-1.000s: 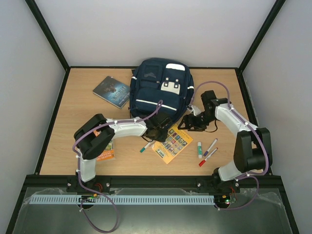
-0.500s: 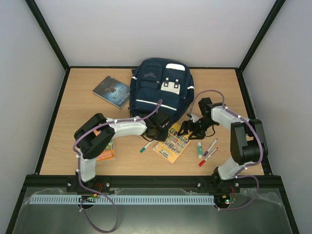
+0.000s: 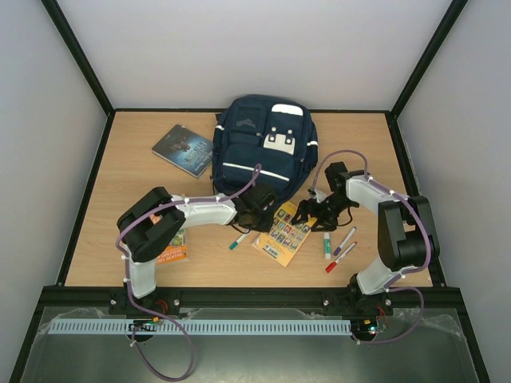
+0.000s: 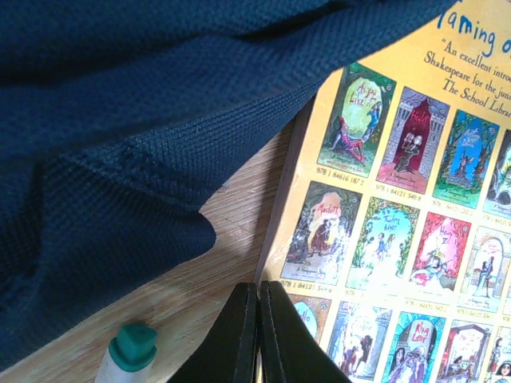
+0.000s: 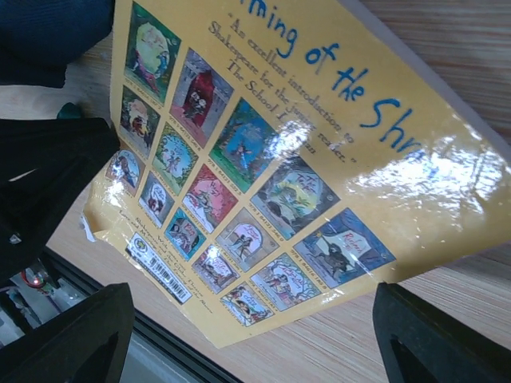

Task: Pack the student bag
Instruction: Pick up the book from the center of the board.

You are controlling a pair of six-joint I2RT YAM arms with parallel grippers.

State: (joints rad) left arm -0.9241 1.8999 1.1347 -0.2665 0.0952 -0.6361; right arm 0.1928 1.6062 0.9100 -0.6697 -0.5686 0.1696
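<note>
backpack (image 3: pixel 263 148) overlaps yellow book (image 3: pixel 281 234); left hand (image 4: pixel 257 335) pressed together, right hand (image 5: pixel 251 307) spread wide over book.

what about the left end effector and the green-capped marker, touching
Apart. Left wrist view shows bare table between the left end effector and the green-capped marker.

— What do the two arms look like?
— The left arm (image 3: pixel 200 210) and the right arm (image 3: pixel 374 190) have white shells between bulky black joints. A lilac cable (image 3: pixel 343 152) runs along each.
— And the fingers?
— Matt black. The left fingers (image 4: pixel 236 335) are thin, tapered wedges, and the right fingers (image 5: pixel 68 339) are blunter.
</note>
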